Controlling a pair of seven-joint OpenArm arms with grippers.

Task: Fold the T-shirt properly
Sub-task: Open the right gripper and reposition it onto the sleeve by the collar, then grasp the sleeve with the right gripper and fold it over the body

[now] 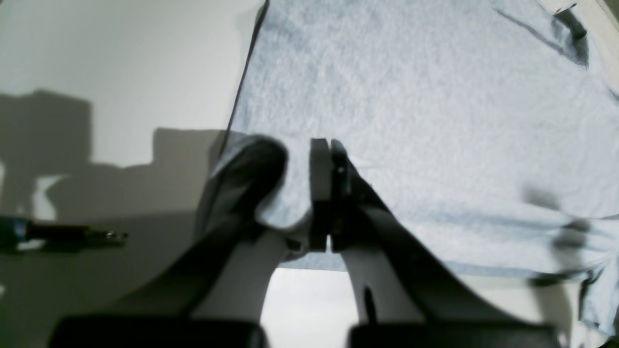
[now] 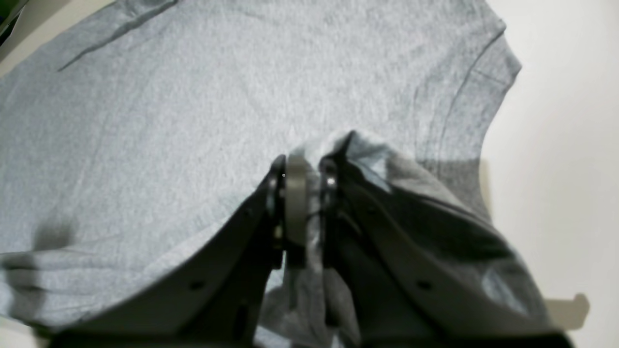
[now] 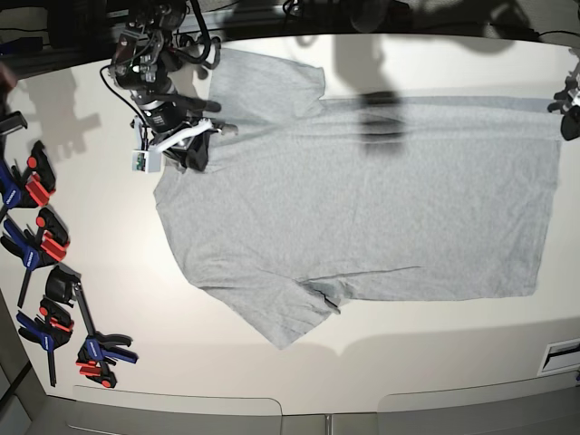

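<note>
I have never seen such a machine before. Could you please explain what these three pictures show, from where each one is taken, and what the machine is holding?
This is a robot with two arms; each ends in a pincer, a two-fingered clamp. One picture looks down from above on a white table. A grey T-shirt lies spread flat on it. Some blue and red clamps lie along the table's edge.

The other two pictures come from small cameras on the arms' wrists, so each looks along its own pincer. The right pincer is shut on a fold of the T-shirt near a sleeve. The left pincer is shut on cloth at the shirt's edge. From above, the left arm is nearly out of the picture.
</note>
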